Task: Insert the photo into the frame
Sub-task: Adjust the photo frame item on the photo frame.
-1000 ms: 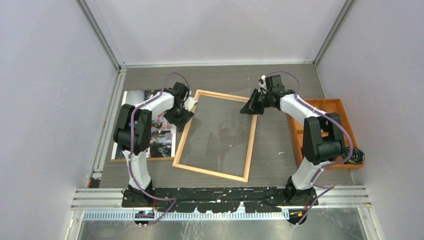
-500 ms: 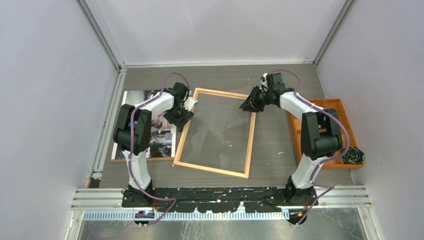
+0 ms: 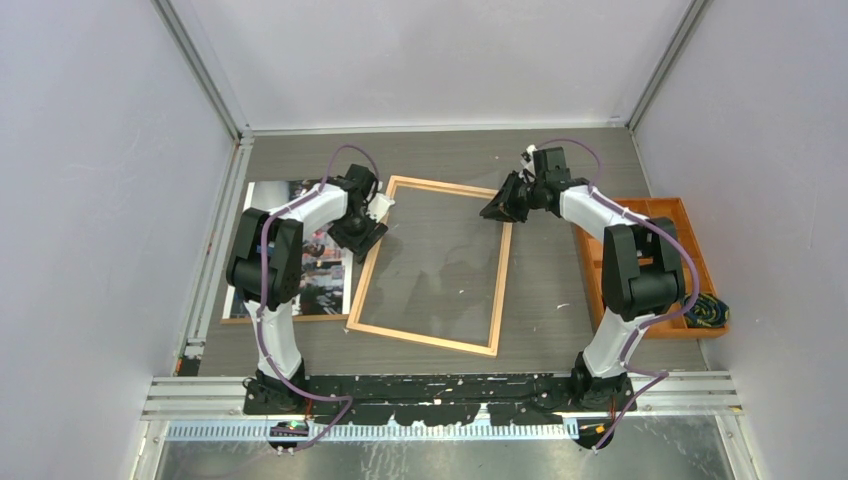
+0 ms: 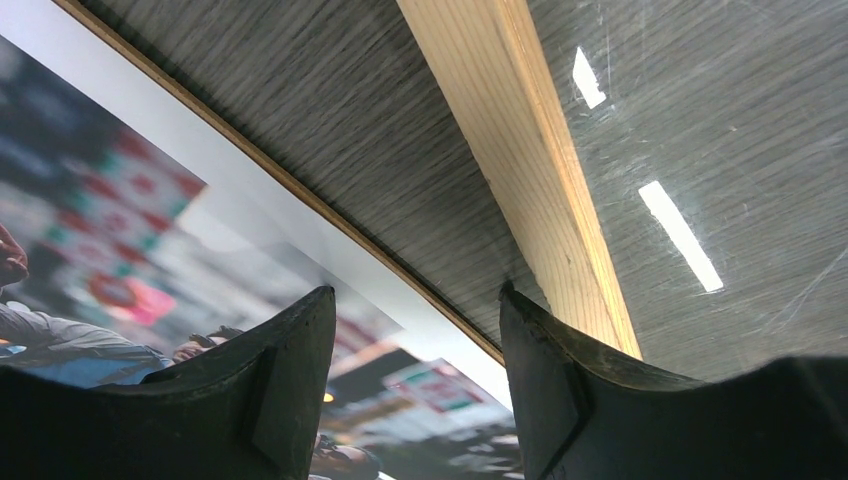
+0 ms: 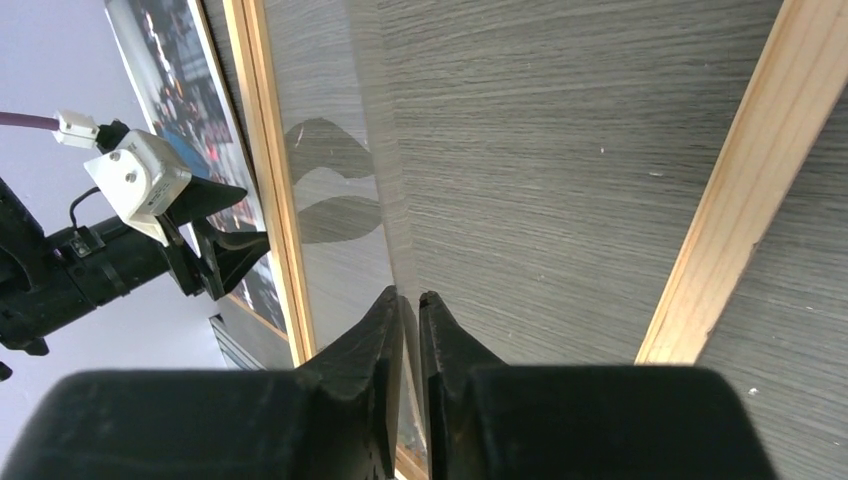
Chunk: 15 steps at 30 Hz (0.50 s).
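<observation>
While the left gripper hangs low over the strip of table between the photo and the frame, the right gripper sits at the frame's far right corner. From above, the frame lies flat at the table's centre, long sides running near to far and slightly skewed. The photo lies picture side up just left of it, partly under the left arm, with a narrow band of table between the two. An orange tray stands well right of the frame. In the left wrist view, the left gripper has its fingers spread wide apart and holds nothing; one tip is over the photo's white margin, the other beside the frame's left wooden rail. In the right wrist view, the right gripper has its fingers drawn nearly together, pinching the thin edge of the clear pane inside the frame's rails.
</observation>
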Available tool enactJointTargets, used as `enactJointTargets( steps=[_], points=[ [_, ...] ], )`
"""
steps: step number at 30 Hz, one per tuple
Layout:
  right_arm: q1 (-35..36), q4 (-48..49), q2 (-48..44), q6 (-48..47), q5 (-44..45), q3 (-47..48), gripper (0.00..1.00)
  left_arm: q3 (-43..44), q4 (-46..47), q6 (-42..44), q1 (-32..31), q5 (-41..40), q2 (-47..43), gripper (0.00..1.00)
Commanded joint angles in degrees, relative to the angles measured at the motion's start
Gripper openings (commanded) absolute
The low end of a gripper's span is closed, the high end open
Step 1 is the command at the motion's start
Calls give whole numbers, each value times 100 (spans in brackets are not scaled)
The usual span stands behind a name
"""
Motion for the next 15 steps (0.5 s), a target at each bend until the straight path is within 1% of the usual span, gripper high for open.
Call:
enactJointTargets(
  steps=[1,4,6,7,8,11,15],
  points=[
    [-18,576,-430,55,-165,-177,15,72,-140,-24,24,447,-90,61],
    [-19,680,-434,61,-194,-254,15,80,-146,-15,56,455,-102,62],
    [-22,664,-381,30,-176,-256,21,77,-150,-19,65,453,-99,62],
    [-22,643,-357,11,-135,-255,27,77,-150,-17,65,442,-107,62],
    [-25,602,-333,-20,-96,-259,29,77,-146,-14,66,446,-115,62],
    [-19,508,-301,-92,48,-287,44,86,-140,-15,71,445,-108,62],
    [-20,125,-310,-276,511,-224,61,95,-133,-28,74,446,-92,61]
  ],
)
